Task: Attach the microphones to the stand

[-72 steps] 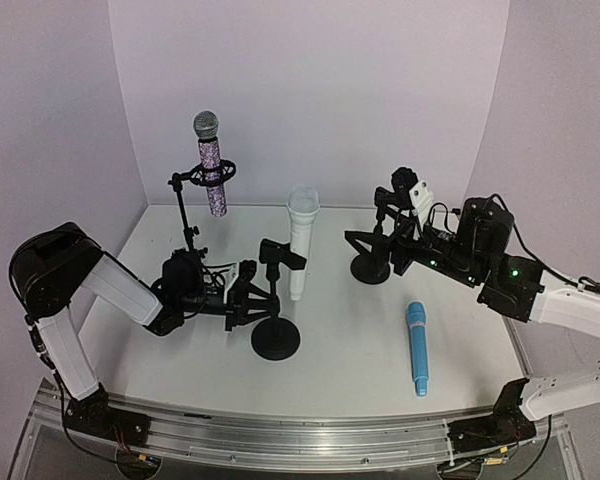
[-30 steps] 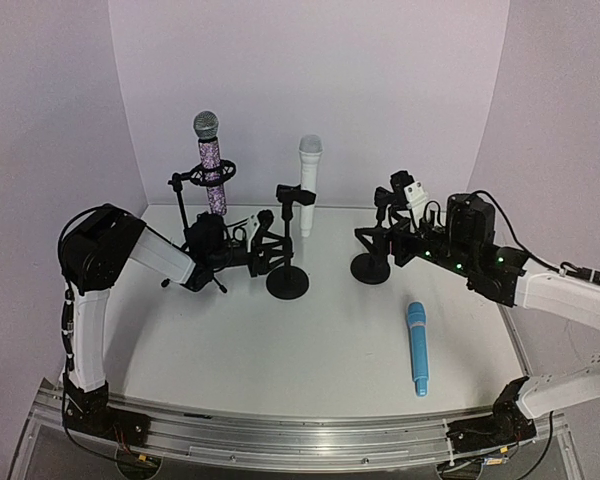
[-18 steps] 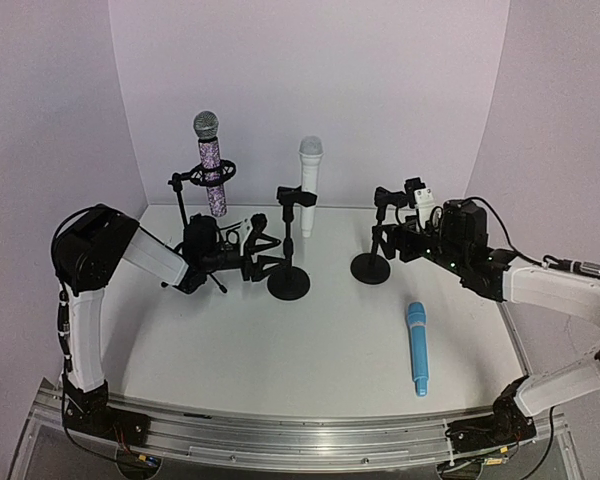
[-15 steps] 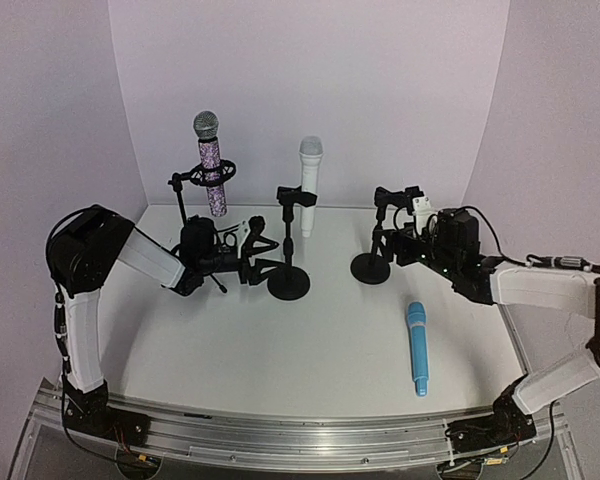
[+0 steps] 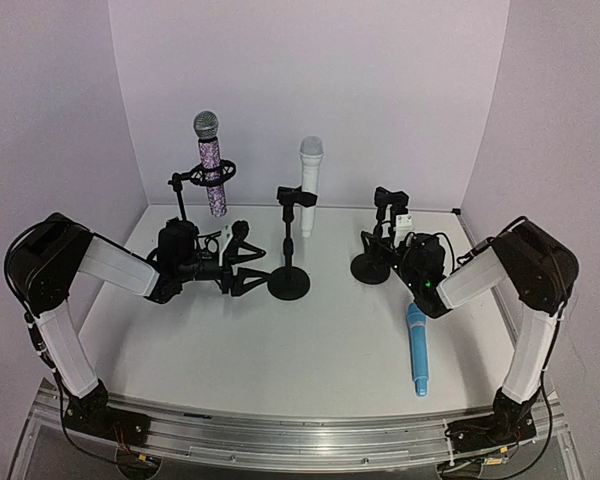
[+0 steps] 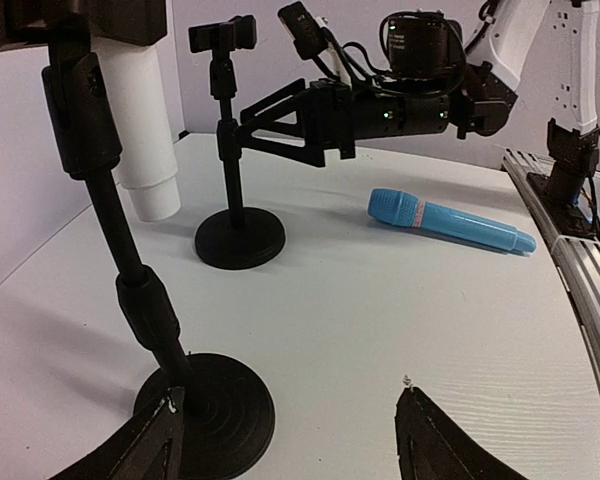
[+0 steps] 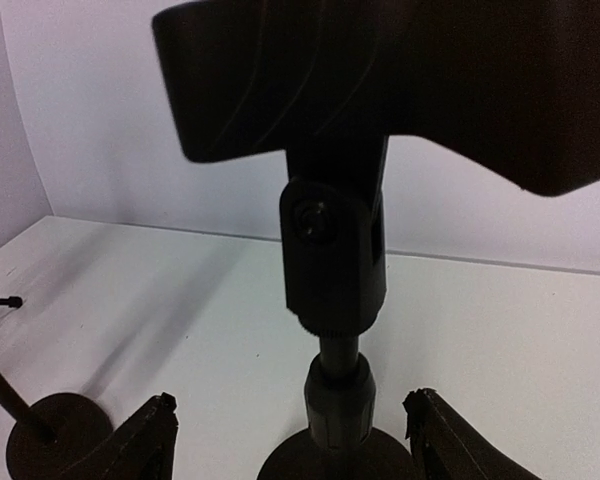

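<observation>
Purple-glitter microphone with a silver mesh head (image 5: pixel 209 165) sits upright in the tall thin black stand (image 5: pixel 181 205) at the back left of the white table (image 5: pixel 280 350). An all-white microphone (image 5: pixel 308 185) stands clipped in the middle round-based black stand (image 5: pixel 288 284); the left jaws are spread wide just beside its base. A light blue microphone (image 5: pixel 417 348) lies flat on the table. The right jaws gape on either side of the right round-based black stand (image 7: pixel 335 400), not touching its pole.

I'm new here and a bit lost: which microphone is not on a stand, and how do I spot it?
Look at the white table, toward its near right side, just in front of the rightmost black stand. The light blue microphone lies flat there. Unlike the purple glitter microphone and the white microphone, which stand upright in clips farther back, it alone lies down.
</observation>
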Controlling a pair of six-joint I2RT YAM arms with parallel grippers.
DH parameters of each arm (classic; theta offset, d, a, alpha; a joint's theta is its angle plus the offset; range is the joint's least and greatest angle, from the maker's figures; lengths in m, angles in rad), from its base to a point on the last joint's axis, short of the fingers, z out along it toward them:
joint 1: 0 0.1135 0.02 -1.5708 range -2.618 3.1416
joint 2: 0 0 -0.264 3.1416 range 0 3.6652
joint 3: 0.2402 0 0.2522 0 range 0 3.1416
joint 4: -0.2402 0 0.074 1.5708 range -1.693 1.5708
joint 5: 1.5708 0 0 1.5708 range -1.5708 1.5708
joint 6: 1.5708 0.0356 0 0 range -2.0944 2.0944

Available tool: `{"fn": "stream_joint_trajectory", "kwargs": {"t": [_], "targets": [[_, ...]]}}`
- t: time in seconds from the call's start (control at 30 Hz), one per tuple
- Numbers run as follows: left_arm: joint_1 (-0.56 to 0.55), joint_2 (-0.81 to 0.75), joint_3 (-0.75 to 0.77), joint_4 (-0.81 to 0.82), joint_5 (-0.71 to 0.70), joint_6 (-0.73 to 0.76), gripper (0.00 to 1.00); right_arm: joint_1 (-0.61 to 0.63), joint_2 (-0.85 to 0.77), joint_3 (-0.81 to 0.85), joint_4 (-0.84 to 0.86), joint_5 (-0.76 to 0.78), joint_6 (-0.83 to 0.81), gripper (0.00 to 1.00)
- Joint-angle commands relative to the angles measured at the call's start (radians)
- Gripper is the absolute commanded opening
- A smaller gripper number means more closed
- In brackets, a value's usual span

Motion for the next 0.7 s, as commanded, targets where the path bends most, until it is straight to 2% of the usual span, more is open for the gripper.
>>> {"fn": "stream_joint_trajectory", "kwargs": {"t": [0.0,0.2,0.33,0.67], "targets": [[0.001,-0.070,-0.023,-0.017,-0.001,-0.009,0.73,-0.001,0.067,0.069,0.194,0.079,-0.033,0.76],[0.007,-0.080,-0.007,0.004,-0.018,-0.076,0.73,-0.003,0.153,0.140,0.200,0.085,-0.034,0.75],[0.016,-0.077,0.012,0.006,-0.019,-0.109,0.73,-0.004,0.172,0.145,0.210,0.115,-0.036,0.71],[0.032,-0.057,0.039,0.017,-0.022,-0.116,0.73,-0.005,0.209,0.166,0.211,0.115,-0.032,0.22]]}}
